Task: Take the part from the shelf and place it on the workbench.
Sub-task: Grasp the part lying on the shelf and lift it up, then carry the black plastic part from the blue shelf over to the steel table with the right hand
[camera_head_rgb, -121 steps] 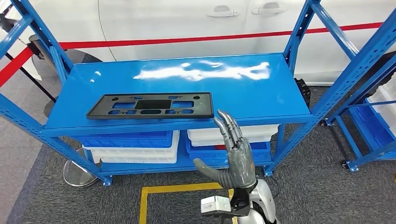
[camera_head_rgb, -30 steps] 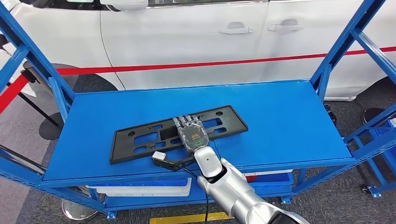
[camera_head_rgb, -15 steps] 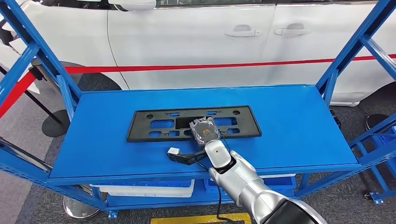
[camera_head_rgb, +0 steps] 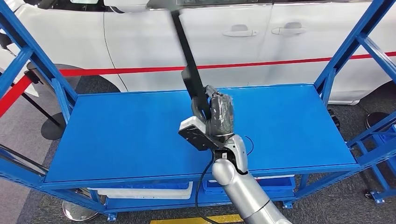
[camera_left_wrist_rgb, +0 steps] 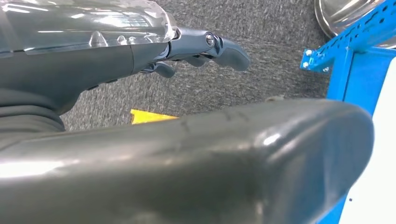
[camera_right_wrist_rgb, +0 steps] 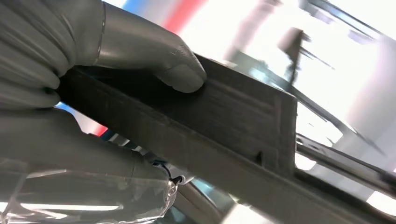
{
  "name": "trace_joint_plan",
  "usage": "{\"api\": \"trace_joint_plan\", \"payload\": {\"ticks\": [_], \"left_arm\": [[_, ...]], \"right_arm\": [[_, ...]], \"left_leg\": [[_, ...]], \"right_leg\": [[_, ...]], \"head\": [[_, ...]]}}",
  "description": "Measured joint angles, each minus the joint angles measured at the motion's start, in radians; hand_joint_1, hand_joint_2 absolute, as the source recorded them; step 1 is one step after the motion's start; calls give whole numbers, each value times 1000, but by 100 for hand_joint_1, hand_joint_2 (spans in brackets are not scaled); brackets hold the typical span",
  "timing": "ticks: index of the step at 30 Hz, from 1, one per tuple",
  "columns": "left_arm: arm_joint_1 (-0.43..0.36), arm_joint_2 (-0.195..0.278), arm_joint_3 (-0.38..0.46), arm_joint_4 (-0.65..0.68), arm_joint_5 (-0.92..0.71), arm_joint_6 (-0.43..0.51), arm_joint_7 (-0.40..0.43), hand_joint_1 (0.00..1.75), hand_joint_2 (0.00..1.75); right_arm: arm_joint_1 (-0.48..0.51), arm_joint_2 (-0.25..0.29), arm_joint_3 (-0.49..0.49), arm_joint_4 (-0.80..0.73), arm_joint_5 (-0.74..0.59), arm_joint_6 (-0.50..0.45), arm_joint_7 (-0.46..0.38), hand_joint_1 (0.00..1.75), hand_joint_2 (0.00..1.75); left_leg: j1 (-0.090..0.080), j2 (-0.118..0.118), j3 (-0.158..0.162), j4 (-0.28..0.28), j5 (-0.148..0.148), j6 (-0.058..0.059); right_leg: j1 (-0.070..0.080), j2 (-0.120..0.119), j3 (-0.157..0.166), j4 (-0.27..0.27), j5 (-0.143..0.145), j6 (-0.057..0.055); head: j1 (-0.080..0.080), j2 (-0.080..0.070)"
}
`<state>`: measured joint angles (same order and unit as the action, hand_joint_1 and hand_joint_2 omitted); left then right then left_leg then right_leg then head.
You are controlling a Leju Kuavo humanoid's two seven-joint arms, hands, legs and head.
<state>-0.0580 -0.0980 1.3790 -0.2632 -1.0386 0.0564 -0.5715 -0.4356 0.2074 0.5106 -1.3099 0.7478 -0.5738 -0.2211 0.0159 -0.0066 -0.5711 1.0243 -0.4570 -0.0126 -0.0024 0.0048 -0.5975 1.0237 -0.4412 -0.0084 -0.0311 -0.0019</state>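
Head view: the right hand (camera_head_rgb: 219, 114) is raised above the middle of the blue shelf (camera_head_rgb: 116, 135), nearer its front edge than its back. It grips the black plastic part (camera_head_rgb: 189, 70), a long flat panel, by its lower end. The part is lifted clear of the shelf surface and stands on end, tilted, its upper end reaching up in front of the white car (camera_head_rgb: 243, 42) behind the rack. Fingers are wrapped around the part; their exact lay is hidden by the back of the hand. A small white-and-black camera module (camera_head_rgb: 196, 133) sits at the wrist, and a black cable (camera_head_rgb: 205, 177) loops down along the silver forearm. A red barrier tape (camera_head_rgb: 116, 71) runs across in front of the car. White and blue bins (camera_head_rgb: 140, 189) sit on the tier below the shelf top.

Left wrist view: the left hand (camera_left_wrist_rgb: 140, 51) hangs over grey carpet (camera_left_wrist_rgb: 261, 42). Fingers are loosely curled with nothing in them; the thick thumb crosses the foreground. A yellow floor marking (camera_left_wrist_rgb: 144, 115) and a blue rack foot (camera_left_wrist_rgb: 336, 51) are nearby.

Right wrist view: the part (camera_right_wrist_rgb: 224, 126) is clamped between the thumb (camera_right_wrist_rgb: 154, 60) pressing on its flat face and the fingers below. Background is blurred and overexposed.
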Motion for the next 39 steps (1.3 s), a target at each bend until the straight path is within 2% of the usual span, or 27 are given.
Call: {"api": "trace_joint_plan", "payload": {"ticks": [2, 4, 5, 7, 8, 9, 10, 11, 12, 14, 15, 18, 20, 23, 24, 25, 26, 28, 29, 30, 32, 33, 34, 35, 36, 38, 39], "left_arm": [[1, -4, 8, 0, 3, -4, -3, 0, 0], [2, -9, 14, 0, 9, -1, 0, 0, 0], [2, -11, 18, 0, 13, 6, 6, 0, 0], [2, -17, 30, 0, 25, 26, 25, 0, 0], [2, -20, 36, 0, 29, 38, 34, 0, 0], [2, -24, 41, 0, 33, 49, 40, 0, 0], [2, -28, 46, 0, 35, 59, 43, 0, 0], [2, -31, 51, 0, 37, 67, 44, 0, 0], [1, -35, 54, 0, 38, 73, 43, 0, 0], [0, -42, 58, 0, 37, 80, 40, 0, 0], [0, -44, 59, 0, 36, 84, 40, 0, 0], [1, -49, 64, 0, 36, 93, 47, 0, 0], [1, -51, 67, 0, 37, 94, 51, 0, 0], [1, -54, 72, 0, 40, 94, 56, 0, 0], [1, -55, 74, 0, 39, 94, 58, 0, 0], [1, -56, 76, 0, 38, 94, 61, 0, 0], [1, -57, 77, 0, 36, 94, 63, 0, 0], [-1, -58, 79, 0, 33, 94, 68, 0, 0], [-3, -59, 80, 0, 33, 94, 69, 0, 0], [-5, -60, 80, 0, 33, 94, 70, 0, 0], [-5, -63, 81, 0, 33, 94, 74, 0, 0], [-4, -65, 81, 0, 33, 94, 77, 0, 0], [-3, -67, 81, 0, 32, 94, 80, 0, 0], [-3, -69, 82, 0, 32, 94, 82, 0, 0], [-3, -71, 82, 0, 31, 94, 84, 0, 0], [-2, -73, 82, 0, 30, 94, 87, 0, 0], [-2, -74, 82, 0, 30, 94, 88, 0, 0]], "right_arm": [[24, -19, -3, -153, -140, -36, -72, 175, 175], [40, -49, -12, -311, -300, -58, -131, 175, 175], [49, -65, -20, -387, -381, -58, -155, 175, 175], [87, -94, -42, -523, -526, -46, -202, 175, 175], [114, -107, -51, -578, -575, -39, -225, 175, 175], [144, -118, -58, -623, -605, -32, -248, 175, 175], [174, -128, -64, -659, -619, -26, -272, 175, 175], [204, -137, -67, -691, -625, -19, -297, 175, 175], [236, -144, -69, -718, -628, -11, -323, 175, 175], [299, -154, -70, -760, -634, 6, -369, 175, 175], [332, -159, -70, -775, -639, 15, -387, 175, 175], [442, -169, -70, -800, -658, 50, -437, 175, 175], [510, -171, -69, -807, -658, 73, -460, 175, 175], [600, -172, -70, -814, -638, 98, -471, 175, 175], [629, -172, -71, -816, -631, 104, -472, 175, 175], [655, -172, -72, -817, -625, 109, -472, 175, 175], [678, -172, -74, -818, -622, 113, -472, 175, 175], [713, -172, -80, -824, -621, 123, -472, 175, 175], [727, -172, -85, -827, -623, 132, -473, 175, 175], [743, -172, -92, -832, -629, 146, -473, 175, 175], [781, -169, -112, -838, -658, 189, -474, 175, 175], [804, -164, -126, -841, -676, 220, -474, 175, 175], [828, -155, -144, -843, -690, 254, -474, 175, 175], [850, -143, -163, -846, -699, 285, -474, 175, 175], [870, -129, -185, -849, -703, 314, -474, 175, 175], [898, -101, -226, -855, -708, 357, -474, 175, 175], [911, -86, -250, -858, -711, 377, -474, 175, 175]], "left_leg": [[-3, -2, -3, -2, 2, 14], [-2, -1, -1, -8, 7, 28], [0, -1, 0, -11, 9, 34], [0, 0, 0, -12, 9, 41], [0, 0, 0, -11, 8, 42], [0, 0, 1, -11, 7, 43], [0, 0, 2, -10, 7, 43], [0, 0, 3, -9, 6, 42], [0, 0, 5, -8, 5, 41], [-4, -2, 6, -6, 2, 35], [-6, -3, 6, -5, 1, 30], [-7, -3, 7, -6, -1, 13], [-6, -1, -7, 34, -43, 5], [-4, 1, -65, 208, -163, -1], [-4, 1, -73, 250, -184, -1], [-4, 1, -63, 256, -186, -1], [-5, 1, -33, 222, -170, 2], [-7, 0, 58, 83, -128, 12], [-11, -1, 92, 24, -111, 17], [-16, -1, 109, -10, -101, 22], [-25, 1, 108, -22, -87, 30], [-24, 6, 104, -25, -77, 35], [-22, 13, 99, -29, -65, 41], [-18, 20, 91, -34, -52, 47], [-15, 30, 80, -38, -38, 52], [-14, 45, 54, -37, -18, 57], [-14, 55, 40, -36, -8, 55]], "right_leg": [[0, 0, -2, 0, 0, 12], [-4, 0, -10, 21, -17, 25], [-6, 0, -25, 57, -41, 31], [-8, 0, -84, 181, -106, 41], [-9, 0, -115, 243, -129, 44], [-10, 0, -134, 277, -135, 45], [-10, -1, -134, 273, -121, 45], [-11, -1, -114, 231, -92, 44], [-11, -2, -77, 159, -56, 41], [-7, -3, -16, 37, -9, 32], [-5, -3, -3, 7, 0, 27], [-4, -3, -4, -3, 6, 10], [-9, -7, -8, -10, 16, -5], [-6, -10, -28, -9, 29, -17], [-4, -11, -37, -6, 34, -18], [-2, -11, -46, -3, 39, -17], [0, -11, -56, 1, 44, -17], [2, -8, -74, 8, 58, -13], [4, -6, -80, 9, 65, -8], [3, -4, -83, 10, 73, -2], [0, 1, -83, 5, 87, 12], [-4, 3, -84, 4, 93, 18], [-6, 5, -88, 10, 83, 24], [-7, 6, -95, 27, 58, 29], [-10, 6, -108, 67, 12, 34], [-14, 4, -133, 182, -93, 46], [-18, 3, -139, 240, -125, 53]], "head": [[1, 0], [1, 0], [1, 0], [2, 0], [2, 0], [2, 0], [2, 0], [2, 0], [2, 0], [1, 0], [1, 0], [1, 0], [0, 0], [-2, 0], [-2, 0], [-2, 0], [-2, 0], [-2, 0], [-1, 0], [-1, 0], [-1, 0], [-1, 0], [0, 0], [0, 0], [1, 0], [3, 0], [4, 0]]}}
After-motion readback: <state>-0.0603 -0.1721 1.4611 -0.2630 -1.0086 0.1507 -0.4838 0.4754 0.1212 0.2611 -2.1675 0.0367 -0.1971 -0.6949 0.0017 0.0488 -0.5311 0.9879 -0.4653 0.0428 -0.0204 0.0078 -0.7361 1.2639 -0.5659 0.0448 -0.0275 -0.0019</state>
